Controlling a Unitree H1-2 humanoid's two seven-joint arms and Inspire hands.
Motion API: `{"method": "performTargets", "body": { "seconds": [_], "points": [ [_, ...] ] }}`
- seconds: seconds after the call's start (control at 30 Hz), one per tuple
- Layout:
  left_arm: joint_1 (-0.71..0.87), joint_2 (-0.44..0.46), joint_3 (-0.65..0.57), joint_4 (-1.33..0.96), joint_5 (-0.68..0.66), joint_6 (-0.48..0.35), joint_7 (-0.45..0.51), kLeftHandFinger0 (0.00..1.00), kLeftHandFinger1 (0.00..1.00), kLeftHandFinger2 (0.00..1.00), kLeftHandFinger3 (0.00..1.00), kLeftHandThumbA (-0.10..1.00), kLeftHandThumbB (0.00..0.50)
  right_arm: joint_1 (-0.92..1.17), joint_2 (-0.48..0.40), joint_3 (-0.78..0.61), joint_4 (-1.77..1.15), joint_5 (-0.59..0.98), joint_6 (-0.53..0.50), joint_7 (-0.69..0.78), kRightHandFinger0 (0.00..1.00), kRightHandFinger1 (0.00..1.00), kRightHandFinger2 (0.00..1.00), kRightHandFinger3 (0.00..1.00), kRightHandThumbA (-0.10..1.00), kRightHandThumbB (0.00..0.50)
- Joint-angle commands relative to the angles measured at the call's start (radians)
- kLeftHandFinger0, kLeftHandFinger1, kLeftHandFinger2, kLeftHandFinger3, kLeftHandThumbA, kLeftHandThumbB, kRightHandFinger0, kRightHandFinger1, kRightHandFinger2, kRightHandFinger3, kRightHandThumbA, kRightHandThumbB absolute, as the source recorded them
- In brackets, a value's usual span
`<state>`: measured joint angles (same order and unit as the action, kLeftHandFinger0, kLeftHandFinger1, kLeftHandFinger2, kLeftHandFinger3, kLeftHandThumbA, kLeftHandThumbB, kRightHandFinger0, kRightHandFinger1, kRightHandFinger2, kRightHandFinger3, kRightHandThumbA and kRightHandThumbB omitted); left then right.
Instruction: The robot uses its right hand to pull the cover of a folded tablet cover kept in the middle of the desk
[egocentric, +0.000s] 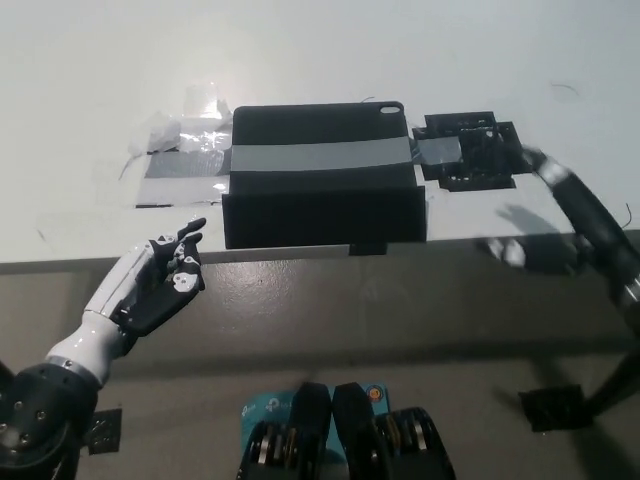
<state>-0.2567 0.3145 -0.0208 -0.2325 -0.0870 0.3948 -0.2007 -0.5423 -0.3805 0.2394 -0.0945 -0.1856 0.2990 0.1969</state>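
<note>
A black folded tablet cover (320, 205) lies flat in the middle of the white desk (300, 60), close to its front edge. A grey tape strip (320, 157) runs across the cover from left to right. My black right hand (470, 150) sits just beyond the cover's right edge, over the black tape patch right of that strip's end. The hand is dark and blurred, so its grip does not show. My white left hand (165, 280) rests open at the desk's front edge, left of the cover and apart from it.
Shiny grey tape patches (185, 165) stick to the desk left of the cover. The desk's front edge (300, 256) passes right under the cover, with grey floor below. My right forearm (590, 215) crosses the desk's right side.
</note>
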Motion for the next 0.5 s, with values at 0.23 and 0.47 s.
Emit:
{"method": "performTargets", "body": {
  "seconds": [0.23, 0.47],
  "points": [
    [-0.026, 0.020, 0.005, -0.043, 0.001, 0.018, -0.025, 1.00, 1.00, 1.00, 1.00, 0.60, 0.204, -0.332, 0.098, 0.239, 0.195, -0.262, 0.026, 0.054, 1.00, 1.00, 1.00, 1.00, 0.93, 0.500],
    [-0.026, 0.018, 0.004, -0.043, 0.001, 0.015, -0.030, 1.00, 1.00, 1.00, 1.00, 0.61, 0.216, -0.431, 0.108, 0.363, 0.395, -0.354, -0.010, 0.089, 1.00, 1.00, 1.00, 1.00, 1.00, 0.500]
  ]
}}
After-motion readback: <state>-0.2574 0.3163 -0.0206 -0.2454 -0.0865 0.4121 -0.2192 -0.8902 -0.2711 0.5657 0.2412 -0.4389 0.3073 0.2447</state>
